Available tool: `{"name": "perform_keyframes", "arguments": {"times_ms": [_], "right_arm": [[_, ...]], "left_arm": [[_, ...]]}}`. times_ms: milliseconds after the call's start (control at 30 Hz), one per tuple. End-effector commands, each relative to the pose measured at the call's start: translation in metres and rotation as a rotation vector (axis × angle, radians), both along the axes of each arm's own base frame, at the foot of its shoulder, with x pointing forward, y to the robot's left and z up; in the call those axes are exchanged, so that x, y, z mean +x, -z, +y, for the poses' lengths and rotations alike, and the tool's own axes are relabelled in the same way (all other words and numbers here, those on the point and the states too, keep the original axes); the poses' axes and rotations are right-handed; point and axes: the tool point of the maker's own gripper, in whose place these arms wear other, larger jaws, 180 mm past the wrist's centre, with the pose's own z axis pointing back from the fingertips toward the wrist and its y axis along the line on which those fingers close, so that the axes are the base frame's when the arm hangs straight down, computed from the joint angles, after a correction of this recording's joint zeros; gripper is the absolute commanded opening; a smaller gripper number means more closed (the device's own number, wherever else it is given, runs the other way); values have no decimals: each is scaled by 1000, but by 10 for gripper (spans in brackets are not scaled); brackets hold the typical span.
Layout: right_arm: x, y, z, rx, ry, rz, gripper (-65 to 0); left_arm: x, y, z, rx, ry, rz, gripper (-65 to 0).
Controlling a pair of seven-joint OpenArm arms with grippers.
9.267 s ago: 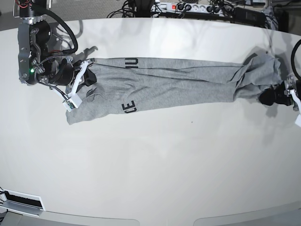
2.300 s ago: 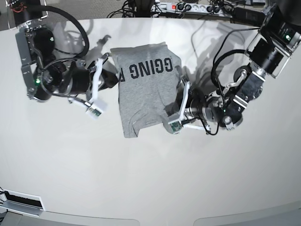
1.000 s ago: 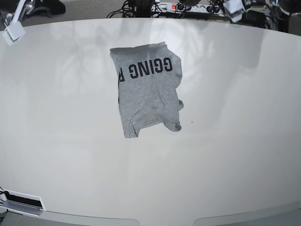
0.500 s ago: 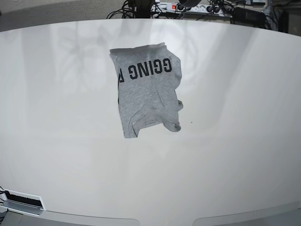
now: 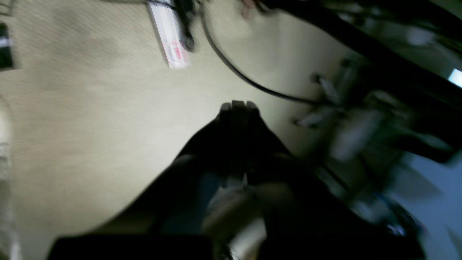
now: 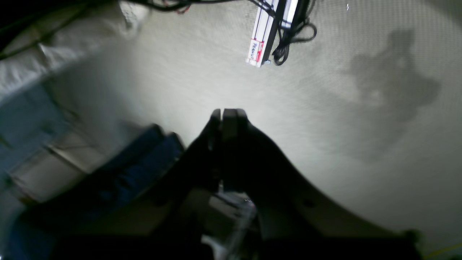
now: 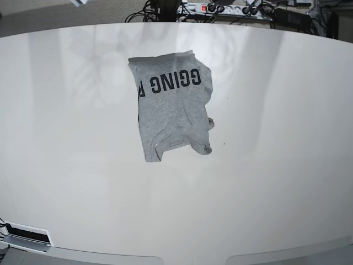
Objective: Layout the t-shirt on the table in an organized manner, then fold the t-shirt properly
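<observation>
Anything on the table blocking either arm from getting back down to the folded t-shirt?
Nothing visible does. The t-shirt lies alone on the table; both arms are outside the base view except for a small tip of one at the top left edge, and the left gripper and right gripper are shut, facing the floor.

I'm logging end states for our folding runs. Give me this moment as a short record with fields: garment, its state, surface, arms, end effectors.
garment: t-shirt, heather grey, black block lettering facing up
state: folded into a compact, roughly rectangular bundle; lower right corner slightly rumpled
position: lying on the far half of the table, left of centre in the base view
surface: glossy white
arms: only a small tip of one appears in the base view, at the top left edge; both wrist cameras look at carpeted floor and a power strip
left end effector: shut, holding nothing
right end effector: shut, holding nothing
</observation>
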Motion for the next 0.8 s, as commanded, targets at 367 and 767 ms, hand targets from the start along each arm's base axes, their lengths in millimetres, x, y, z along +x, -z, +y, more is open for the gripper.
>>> {"name": "perform_keyframes", "arguments": {"times_ms": [367, 767], "right_arm": [[41, 52, 33, -200, -142, -147, -650], [85, 54, 48, -186, -122, -218, -650]], "left_arm": [[63, 44, 38, 317, -110, -406, -650], [93, 56, 21, 401, -185, -425, -650]]}}
